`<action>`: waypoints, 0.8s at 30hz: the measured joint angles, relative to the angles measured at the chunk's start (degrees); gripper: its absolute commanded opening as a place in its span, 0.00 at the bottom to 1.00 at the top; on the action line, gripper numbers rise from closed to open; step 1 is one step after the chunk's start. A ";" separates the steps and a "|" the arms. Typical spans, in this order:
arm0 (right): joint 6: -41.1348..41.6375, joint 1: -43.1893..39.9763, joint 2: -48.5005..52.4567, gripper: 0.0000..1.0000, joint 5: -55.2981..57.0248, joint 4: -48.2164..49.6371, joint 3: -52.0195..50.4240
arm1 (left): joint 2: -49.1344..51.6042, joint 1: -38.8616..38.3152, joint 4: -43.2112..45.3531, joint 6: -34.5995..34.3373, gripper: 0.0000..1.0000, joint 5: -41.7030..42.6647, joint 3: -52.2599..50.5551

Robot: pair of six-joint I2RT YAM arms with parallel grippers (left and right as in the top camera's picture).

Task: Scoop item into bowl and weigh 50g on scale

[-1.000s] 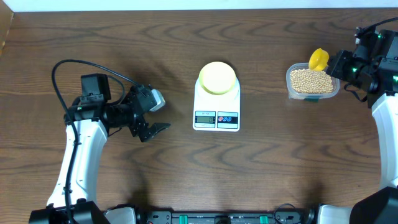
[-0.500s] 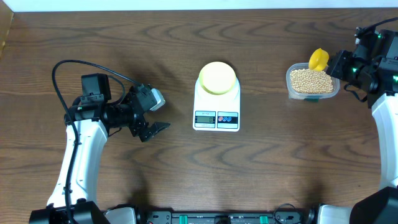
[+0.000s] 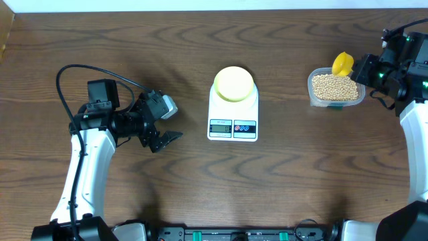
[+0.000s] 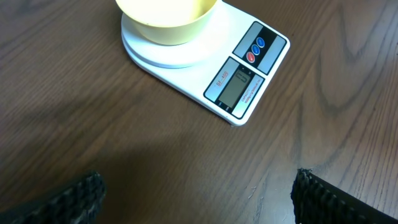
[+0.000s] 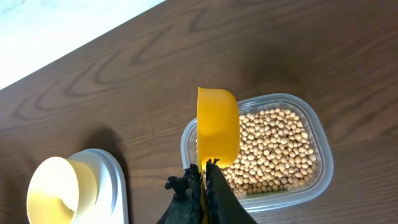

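Right gripper (image 5: 204, 171) is clenching the yellow scoop (image 5: 217, 127) over the beans (image 5: 273, 149) in the clear tub (image 5: 323, 163), at 3 o'clock from the scale (image 3: 233, 128) carrying the bowl (image 3: 234, 84); left gripper (image 3: 170, 124) is hanging wide open at 9 o'clock.

We see a dark brown wooden table (image 3: 281, 181), its grain running in long wavy streaks across the whole top. The white scale (image 3: 233, 115) sits flat on the wood, its display and three round buttons along its near edge. To the right of the scale, well apart from it and a little farther back, a clear plastic tub (image 3: 309, 87) stands directly on the table. Behind the scale the tabletop ends in a straight edge against a pale surface.
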 measured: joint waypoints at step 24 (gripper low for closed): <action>-1.70 0.39 0.37 0.01 5.22 -14.49 10.05 | 0.00 0.00 0.00 0.00 0.98 -0.35 0.00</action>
